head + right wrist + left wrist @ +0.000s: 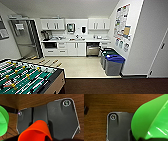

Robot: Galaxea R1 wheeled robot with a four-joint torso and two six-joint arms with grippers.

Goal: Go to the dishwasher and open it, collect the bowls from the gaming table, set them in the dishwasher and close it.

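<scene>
Kitchenette ahead w/ dishwasher (93, 49) at far counter; left gripper (142, 138) seems clamped on lime-green bowl (149, 119), right gripper (37, 137) on orange bowl (36, 131), prob. carried for loading.

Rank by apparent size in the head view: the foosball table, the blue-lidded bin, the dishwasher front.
1. Foosball table, largest, though it sits nearest the camera, which inflates it.
2. Blue-lidded bin.
3. Dishwasher, smallest, but it stands farthest back, so its true size against the bin is unsure.

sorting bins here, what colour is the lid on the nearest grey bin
Blue lid, clearest in the head view.
</scene>
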